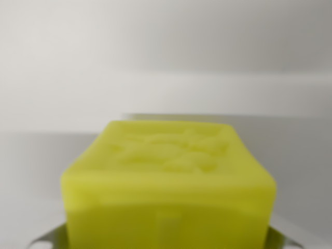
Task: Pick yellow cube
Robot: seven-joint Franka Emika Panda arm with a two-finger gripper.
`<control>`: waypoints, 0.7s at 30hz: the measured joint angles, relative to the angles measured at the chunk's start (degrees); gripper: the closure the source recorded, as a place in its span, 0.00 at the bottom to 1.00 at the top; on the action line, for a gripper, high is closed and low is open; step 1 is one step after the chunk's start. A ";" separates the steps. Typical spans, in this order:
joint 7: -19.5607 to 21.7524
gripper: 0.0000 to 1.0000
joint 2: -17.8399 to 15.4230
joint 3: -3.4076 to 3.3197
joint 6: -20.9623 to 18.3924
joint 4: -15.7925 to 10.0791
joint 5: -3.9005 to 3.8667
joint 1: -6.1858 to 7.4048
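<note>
Clearly the yellow cube [168,184] sits very close to the wrist camera, filling the lower middle of the wrist view and running off its bottom edge, which is where a thing would sit if it lay between the fingers of the gripper [168,239]. Its top face carries a shallow embossed pattern, soft and out of focus, and its front face shows a faint vertical seam near the bottom. At the two lower corners, pale grey metallic slivers peek out on the wrist view's left and right, touching or just beside the cube's sides; these are probably the fingertips [47,237], though so little shows that I cannot tell how wide the pincer stands or whether it truly grips the block. Behind the cube lies only a blurred, pale grey background [166,62] with some lighter and darker bands, and no clear surface can be made out under the cube, so whether it rests on something or hangs lifted is not decidable. My judgement is that the cube is centred this way because it is most likely already held between the fingers, the block's flat sides facing them.
</note>
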 joint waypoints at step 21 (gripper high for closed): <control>6.14 1.00 -11.07 0.73 -8.60 -2.34 -8.20 -2.65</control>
